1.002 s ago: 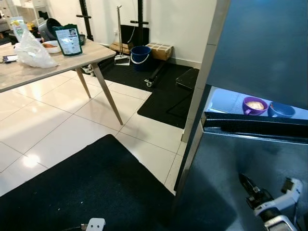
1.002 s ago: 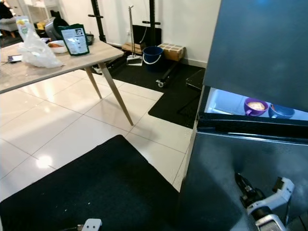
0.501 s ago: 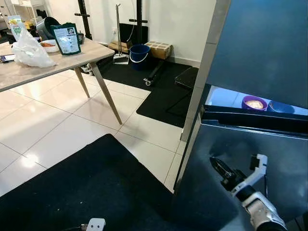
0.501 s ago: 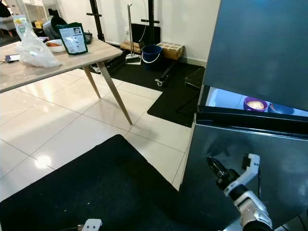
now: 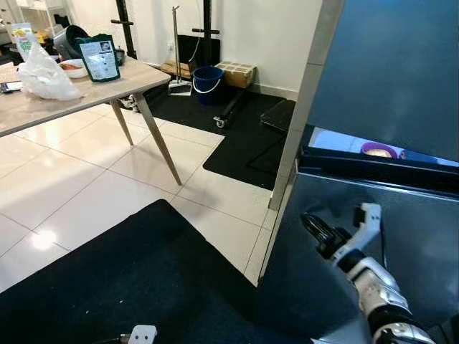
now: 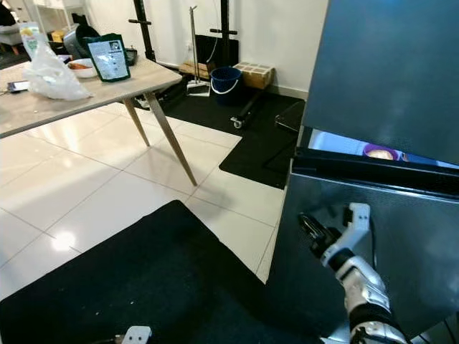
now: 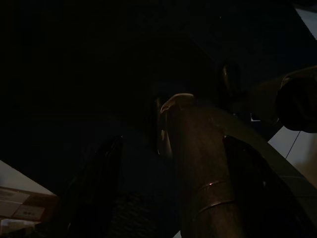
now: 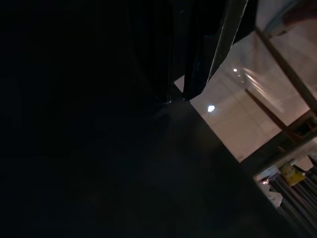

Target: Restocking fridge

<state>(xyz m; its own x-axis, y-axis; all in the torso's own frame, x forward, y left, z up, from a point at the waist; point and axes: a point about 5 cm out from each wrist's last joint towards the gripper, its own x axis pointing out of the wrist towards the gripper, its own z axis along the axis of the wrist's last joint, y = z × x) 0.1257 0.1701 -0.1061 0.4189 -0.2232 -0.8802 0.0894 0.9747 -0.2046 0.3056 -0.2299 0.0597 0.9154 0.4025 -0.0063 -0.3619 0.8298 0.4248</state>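
At nine o'clock the table (image 5: 43, 107) was seen. At four o'clock the right gripper (image 5: 313, 224), fingers together and empty, was pressed against the fridge drawer (image 5: 401, 236); a steady, square push was judged best.

The fridge door (image 5: 401, 236) showed smooth, dark brushed metal with a dull sheen, the floor tiles (image 5: 64, 193) were glossy white, the mat (image 5: 143, 279) matt black, the counter (image 5: 43, 107) pale wood-grain.

My right arm (image 5: 376, 294): silver ribbed segments, black joint rings, white bracket at the wrist. My right gripper (image 5: 314, 226): two long, glossy black fingers (image 8: 195, 54).
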